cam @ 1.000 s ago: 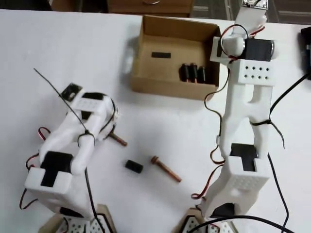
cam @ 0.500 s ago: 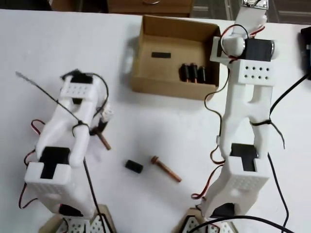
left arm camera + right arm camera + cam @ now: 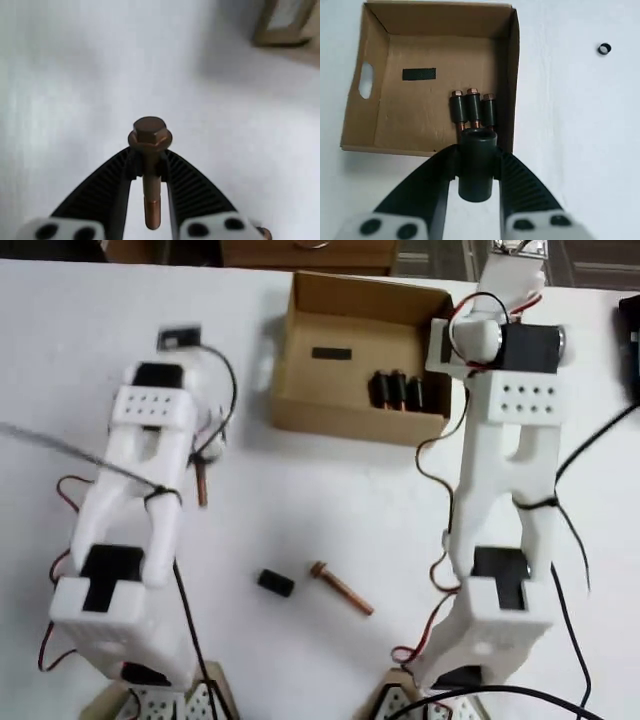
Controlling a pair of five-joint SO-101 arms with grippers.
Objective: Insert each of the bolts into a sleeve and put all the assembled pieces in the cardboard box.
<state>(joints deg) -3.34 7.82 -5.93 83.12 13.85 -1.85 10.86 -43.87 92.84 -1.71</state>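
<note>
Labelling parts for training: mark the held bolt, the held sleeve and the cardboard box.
held bolt (image 3: 150, 137), left wrist view, hexagonal head.
held sleeve (image 3: 477, 162), right wrist view, its side.
cardboard box (image 3: 513, 75), right wrist view, side wall.

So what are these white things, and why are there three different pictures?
They are two small robot arms, a left arm and a right arm, sitting at a white table. One picture comes from a camera up high that looks down on everything. The other two come from little cameras riding on each arm's wrist, so you look straight along its pinching tool. The left tool is pinching a copper bolt. The right tool is pinching a black sleeve, a short tube that a bolt slides into, near the cardboard box. Inside the box lie three finished pieces, bolts already in sleeves. On the table between the arms wait one loose sleeve and one loose bolt.
</note>
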